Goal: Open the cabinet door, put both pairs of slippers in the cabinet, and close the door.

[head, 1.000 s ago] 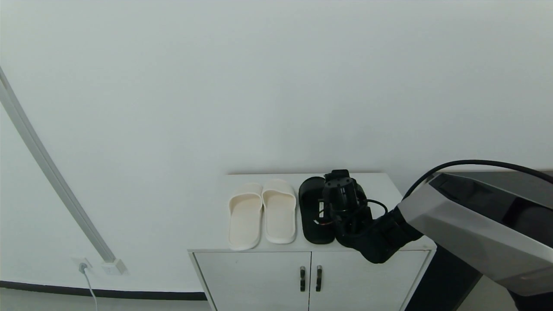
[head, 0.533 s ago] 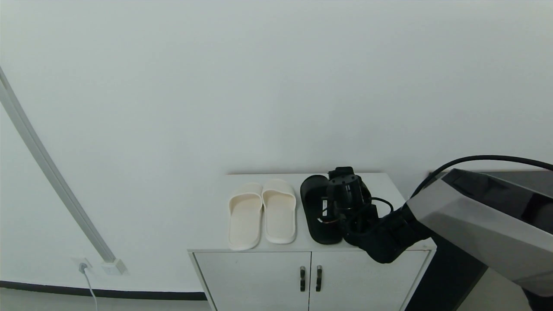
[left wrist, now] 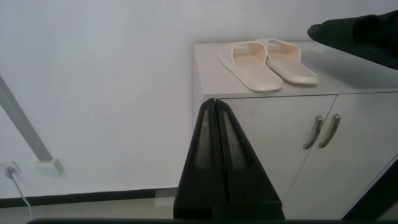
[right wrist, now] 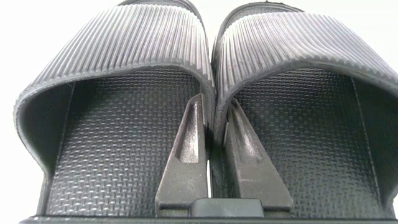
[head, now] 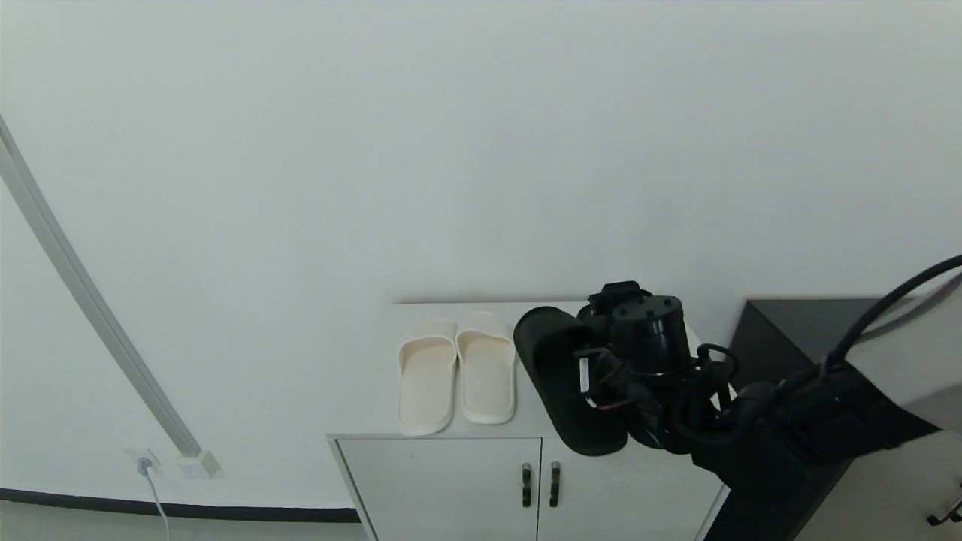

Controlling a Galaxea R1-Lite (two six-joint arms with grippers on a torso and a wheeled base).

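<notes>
Two pairs of slippers, one cabinet, two grippers.

1. Black slippers [head: 567, 391]. Held as a pair by the right gripper [right wrist: 214, 111]. Its fingers are set narrow, one inside each slipper, pinching the two inner strap walls together, so one grasp carries both. The pair appears raised off the cabinet [head: 443, 481] top and tilted, with its near ends hanging past the front edge above the right door [head: 631, 488].

2. White slippers [head: 456, 372]. Side by side, flat on the cabinet top. They lie just left of the black pair and apart from it. No gripper touches them.

3. Cabinet. Both doors are closed, and the handles [head: 527, 485] stand upright either side of the centre seam. Judgement: nothing can go inside until a door is swung open, so the black pair is probably being held clear to wait for that.

4. Left gripper [left wrist: 216, 106]. Fingers pressed together, holding nothing. It hangs low in front of the cabinet, off toward its left corner and well apart from the handles. Judgement: as the free one, it is best placed to open the door.
</notes>
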